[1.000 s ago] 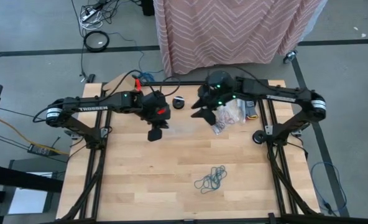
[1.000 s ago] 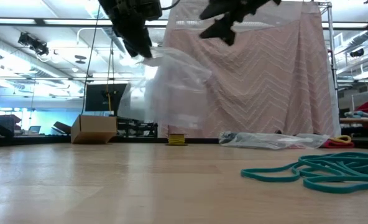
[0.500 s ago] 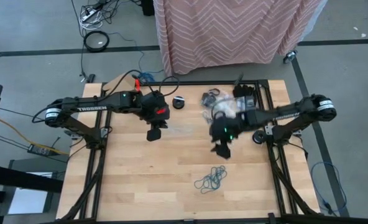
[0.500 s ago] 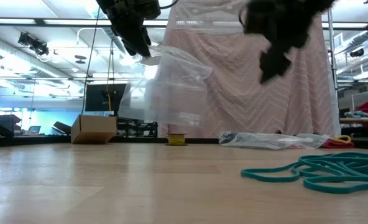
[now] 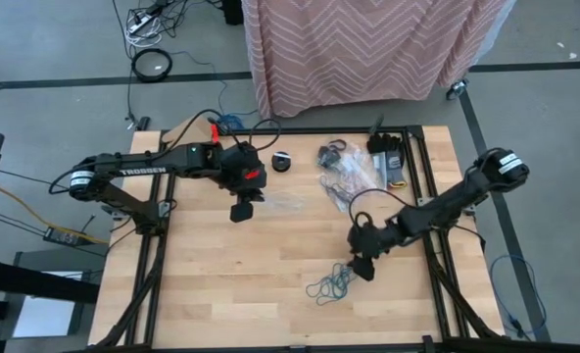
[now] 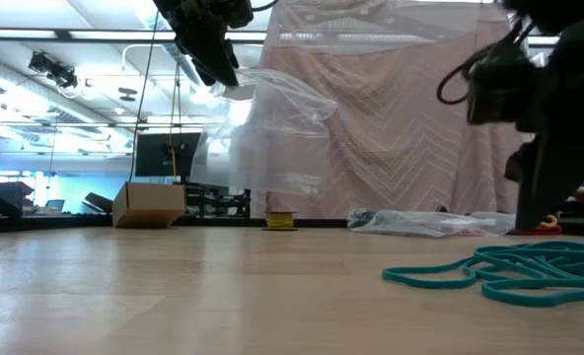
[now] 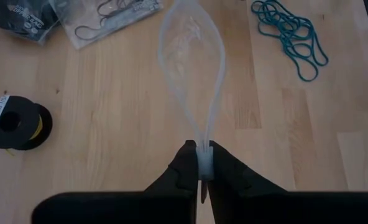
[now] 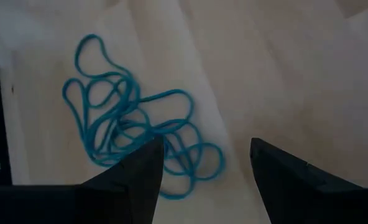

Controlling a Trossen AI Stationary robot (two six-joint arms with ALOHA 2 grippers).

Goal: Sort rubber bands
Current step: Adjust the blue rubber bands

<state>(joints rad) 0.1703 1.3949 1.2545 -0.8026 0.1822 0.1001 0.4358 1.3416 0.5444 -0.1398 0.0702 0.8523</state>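
A pile of teal rubber bands (image 5: 331,282) (image 8: 134,130) (image 6: 509,271) lies loose on the wood, near the table's front middle. My right gripper (image 5: 362,267) (image 8: 206,168) hovers open just beside and above the pile, slanting down, and touches nothing. My left gripper (image 5: 241,211) (image 6: 218,64) is held high over the table's left middle. It is shut on a clear plastic bag (image 7: 193,62) (image 6: 272,138) whose mouth gapes in a long loop. My left gripper pinches the clear bag's mouth rim (image 7: 203,155) between its two fingers, where the two sides of the rim come together. The fingers slant down from the table's left. The bag hangs from them toward the table's middle, lifted clear of the wood.
At the far right lie crinkly clear bags (image 5: 349,176) (image 7: 103,15) holding dark bands. A small black spool (image 5: 283,161) (image 7: 13,121) sits at the far middle. A pink cloth (image 5: 368,49) hangs beyond the far edge. Bare wood lies between the two grippers.
My right gripper has swung from above the bags at the far right toward the near edge and down, rolling as it went. It now stands low beside the teal bands, open as before. The bag hangs as it did.
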